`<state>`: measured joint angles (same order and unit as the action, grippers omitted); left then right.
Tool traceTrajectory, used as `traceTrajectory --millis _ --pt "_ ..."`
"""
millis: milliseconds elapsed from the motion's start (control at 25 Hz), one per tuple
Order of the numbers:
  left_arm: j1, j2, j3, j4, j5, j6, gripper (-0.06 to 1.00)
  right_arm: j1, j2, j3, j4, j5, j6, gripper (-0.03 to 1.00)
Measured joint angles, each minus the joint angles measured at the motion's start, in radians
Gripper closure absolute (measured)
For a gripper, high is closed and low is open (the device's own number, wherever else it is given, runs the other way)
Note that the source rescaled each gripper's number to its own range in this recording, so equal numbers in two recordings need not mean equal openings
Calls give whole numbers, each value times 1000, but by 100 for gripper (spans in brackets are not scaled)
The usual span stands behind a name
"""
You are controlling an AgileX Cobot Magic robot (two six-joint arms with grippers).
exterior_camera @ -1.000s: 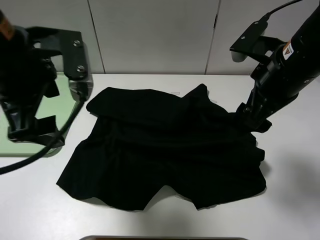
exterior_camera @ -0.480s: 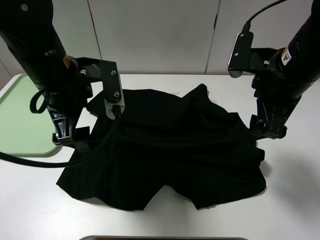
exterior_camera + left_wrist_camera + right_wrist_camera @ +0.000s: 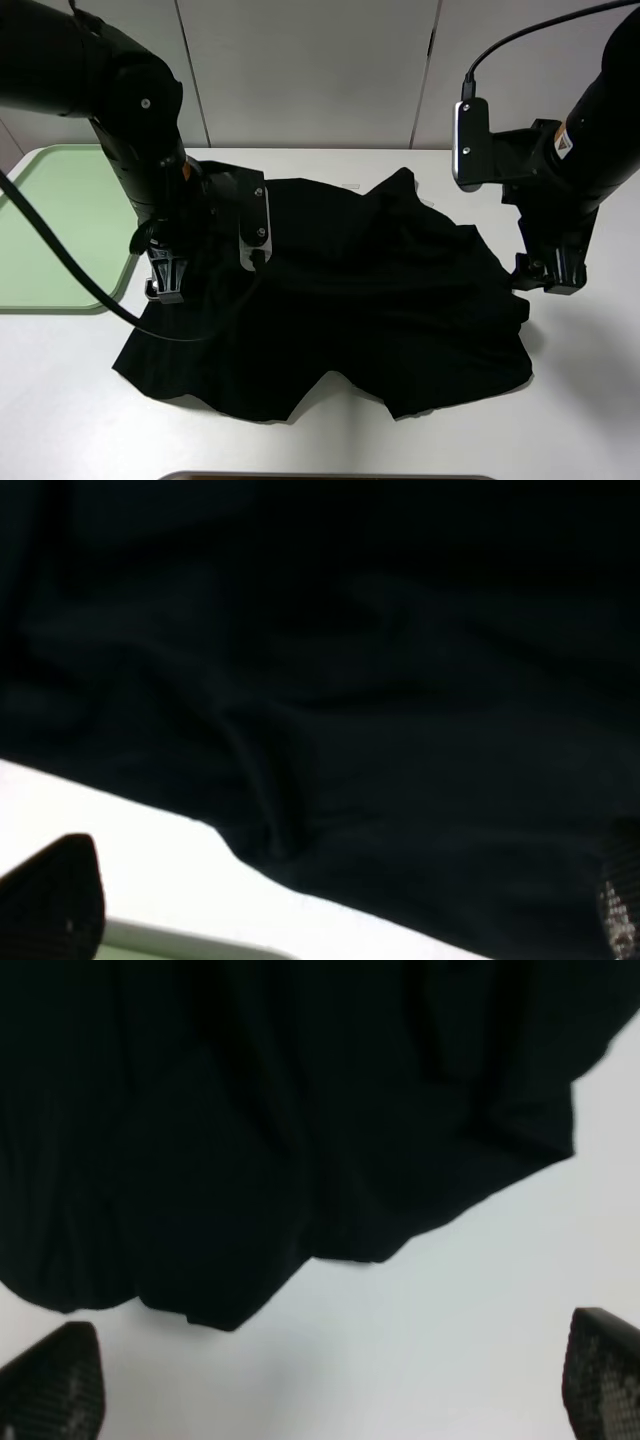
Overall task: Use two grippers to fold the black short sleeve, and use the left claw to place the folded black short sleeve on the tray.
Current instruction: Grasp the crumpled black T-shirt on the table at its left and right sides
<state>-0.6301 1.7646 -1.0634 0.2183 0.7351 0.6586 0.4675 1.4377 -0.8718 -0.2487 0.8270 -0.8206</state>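
Two arms flank the shirt (image 3: pixel 330 300), which lies rumpled and unfolded on the tabletop (image 3: pixel 590 400). The tray (image 3: pixel 50 220) (pale green) sits just beyond the shirt's edge on the left arm's side. The left end effector (image 3: pixel 165 282) hovers over that edge and the right end effector (image 3: pixel 548 272) beside the opposite one, apparently ahead of a first fold. Each must next drop and pinch cloth. Only the wrist views show both sets of fingers spread wide, the dark left view probably at the hem. Only the high view shows the whole shirt.
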Motion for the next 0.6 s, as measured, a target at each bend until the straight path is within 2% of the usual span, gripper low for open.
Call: traceTrajectory --millis 240,440,600 --pt "30 51 0 13 -23 0 -4 -75 1 119 -19 -157 -41 -3" --pt "100 52 0 -27 -53 3 -4 -114 9 132 -11 -231 -115 -3" --pt "132 52 0 -71 -64 52 -4 -116 80 132 -3 -252 -126 -3"
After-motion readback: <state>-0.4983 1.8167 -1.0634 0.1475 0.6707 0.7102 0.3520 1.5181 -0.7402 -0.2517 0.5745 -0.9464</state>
